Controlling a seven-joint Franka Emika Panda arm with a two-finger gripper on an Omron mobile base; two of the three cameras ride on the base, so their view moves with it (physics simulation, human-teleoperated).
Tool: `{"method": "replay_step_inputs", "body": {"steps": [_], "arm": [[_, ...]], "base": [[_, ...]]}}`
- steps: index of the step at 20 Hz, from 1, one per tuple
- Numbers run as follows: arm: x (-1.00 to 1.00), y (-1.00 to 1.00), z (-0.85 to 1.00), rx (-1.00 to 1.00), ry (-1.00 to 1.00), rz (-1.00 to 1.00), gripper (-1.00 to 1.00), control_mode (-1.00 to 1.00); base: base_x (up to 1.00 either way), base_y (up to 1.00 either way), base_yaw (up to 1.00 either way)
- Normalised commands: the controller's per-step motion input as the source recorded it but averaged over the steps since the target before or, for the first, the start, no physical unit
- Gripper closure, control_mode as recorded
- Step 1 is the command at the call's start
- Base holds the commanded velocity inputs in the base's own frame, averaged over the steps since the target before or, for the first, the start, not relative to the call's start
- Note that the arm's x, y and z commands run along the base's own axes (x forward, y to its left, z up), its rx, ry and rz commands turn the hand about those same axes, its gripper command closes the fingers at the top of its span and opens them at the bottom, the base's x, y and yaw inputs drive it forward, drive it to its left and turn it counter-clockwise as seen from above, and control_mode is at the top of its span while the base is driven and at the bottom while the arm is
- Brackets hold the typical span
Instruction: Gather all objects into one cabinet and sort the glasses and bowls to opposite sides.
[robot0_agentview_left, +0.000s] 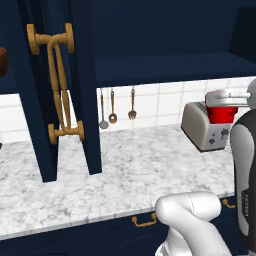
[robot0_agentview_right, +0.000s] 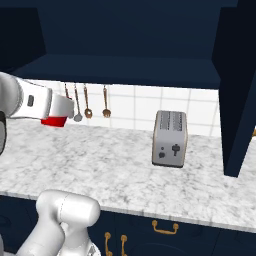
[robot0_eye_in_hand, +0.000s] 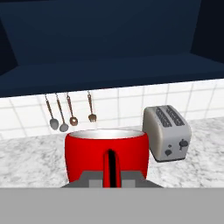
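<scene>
The tool (robot0_agentview_left: 223, 102) is clamped on the red cup (robot0_agentview_left: 221, 113), holding it upright, clear above the marble bench (robot0_agentview_left: 130, 160) near the toaster (robot0_agentview_left: 206, 125), below the navy cabinet's (robot0_agentview_left: 165, 67) open shelf, apparently for lifting inside.

My gripper (robot0_agentview_left: 220, 102) holds the cup (robot0_eye_in_hand: 107, 153) above the counter (robot0_agentview_left: 125, 170), left of the toaster (robot0_agentview_right: 170, 138). Utensils (robot0_agentview_right: 85, 105) hang on the wall behind. Cabinet (robot0_agentview_right: 125, 70) shelf overhead, open door (robot0_agentview_left: 60, 90) far left.
</scene>
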Motion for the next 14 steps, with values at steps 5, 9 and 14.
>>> {"method": "replay_step_inputs", "body": {"steps": [5,9,14], "arm": [[0.00,0.00,-0.49,0.00,-0.04,0.00,1.00,-1.00],[0.00,0.00,-0.29,0.00,-0.10,0.00,1.00,-1.00],[0.00,0.00,0.00,0.00,0.00,0.00,1.00,-1.00]], "base": [[0.00,0.00,0.00],[0.00,0.00,0.00],[0.00,0.00,0.00]]}}
